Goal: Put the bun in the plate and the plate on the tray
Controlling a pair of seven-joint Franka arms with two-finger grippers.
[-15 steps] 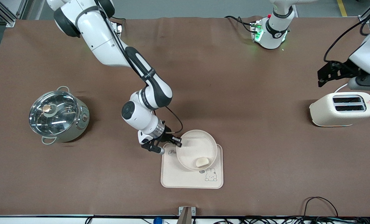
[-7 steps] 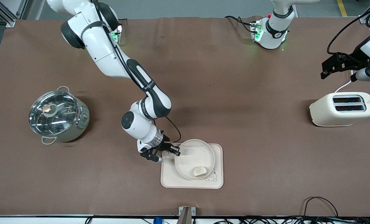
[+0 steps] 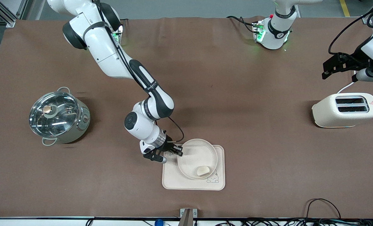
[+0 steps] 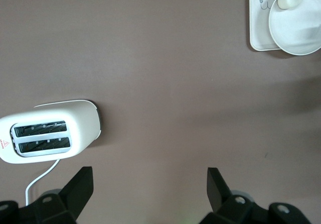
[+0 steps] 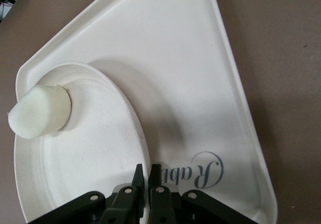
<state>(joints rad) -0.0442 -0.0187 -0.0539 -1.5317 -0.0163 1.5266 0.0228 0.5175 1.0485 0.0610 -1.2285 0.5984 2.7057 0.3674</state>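
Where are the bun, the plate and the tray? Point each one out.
bun (image 3: 202,171), front view, on the middle of the lump.
plate (image 3: 195,154), front view, on the bare floor of the dish.
tray (image 3: 174,179), front view, on bare surface near a corner toward the camera.

Light falls evenly from above, bright without being harsh. On the brown counter (image 3: 236,94) my right arm casts a soft, wide shadow beside its elbow, and the toaster (image 3: 345,110) and the pot (image 3: 59,117) each lay a short dark smudge at their base. The pot's glass lid throws back white streaks of glare. Green lamps glow at my arm bases along the top. The front view is crisp from edge to edge. In my right wrist view the plate (image 5: 75,158) darkens the tray (image 5: 190,83) with a curved shadow along its rim, and my black fingers (image 5: 136,176) sit slightly soft, too close for focus.
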